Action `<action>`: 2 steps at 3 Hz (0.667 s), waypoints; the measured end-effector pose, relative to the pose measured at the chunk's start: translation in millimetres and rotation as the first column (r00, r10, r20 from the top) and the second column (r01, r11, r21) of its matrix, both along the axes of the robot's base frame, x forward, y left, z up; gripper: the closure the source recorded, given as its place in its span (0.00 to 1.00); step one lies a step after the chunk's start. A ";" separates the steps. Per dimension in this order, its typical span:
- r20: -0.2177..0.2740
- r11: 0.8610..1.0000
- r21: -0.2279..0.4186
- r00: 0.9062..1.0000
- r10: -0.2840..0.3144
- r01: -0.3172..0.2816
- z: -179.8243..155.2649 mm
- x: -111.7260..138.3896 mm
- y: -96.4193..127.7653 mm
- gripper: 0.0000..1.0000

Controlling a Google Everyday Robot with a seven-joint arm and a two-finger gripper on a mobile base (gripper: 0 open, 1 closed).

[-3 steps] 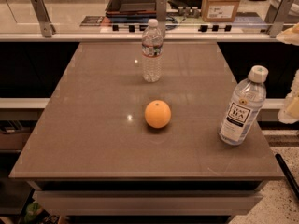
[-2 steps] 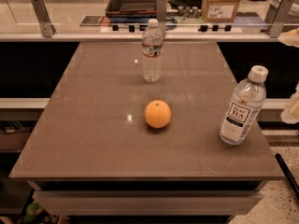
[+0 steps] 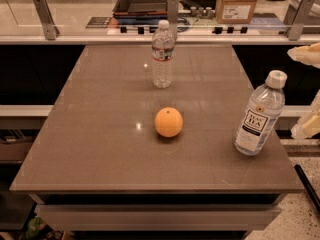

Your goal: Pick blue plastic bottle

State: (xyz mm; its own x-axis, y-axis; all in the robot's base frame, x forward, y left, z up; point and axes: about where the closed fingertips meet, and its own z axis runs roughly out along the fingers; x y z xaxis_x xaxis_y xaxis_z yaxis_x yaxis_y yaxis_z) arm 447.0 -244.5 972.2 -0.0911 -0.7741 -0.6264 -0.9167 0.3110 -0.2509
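Note:
The blue plastic bottle (image 3: 259, 115) stands upright near the right edge of the brown table (image 3: 100, 134). It is bluish clear plastic with a white cap and a white label with dark lettering. My gripper (image 3: 310, 89) enters at the right edge of the view, just right of the bottle and apart from it. Its two pale fingers (image 3: 304, 54) stand wide apart, one above the other, with nothing between them.
An orange (image 3: 168, 122) lies at the table's middle. A slimmer ribbed clear bottle with a red-and-white label (image 3: 163, 54) stands at the back centre. A counter with a dark tray (image 3: 142, 1) and a cardboard box (image 3: 238, 3) runs behind the table.
My gripper has moved down a little at the right edge. The bottles and the orange have not moved.

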 end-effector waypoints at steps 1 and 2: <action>0.010 0.994 0.103 0.999 0.038 -0.039 -12.2 -3.1 9.5 0.00; 0.019 0.973 0.222 0.998 0.067 -0.069 -31.2 -3.4 18.6 0.00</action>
State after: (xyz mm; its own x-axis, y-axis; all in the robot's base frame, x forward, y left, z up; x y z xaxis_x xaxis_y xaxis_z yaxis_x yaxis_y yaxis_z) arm 443.6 -225.9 941.0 -0.0355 -0.6192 -0.7845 -0.9352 0.2974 -0.1924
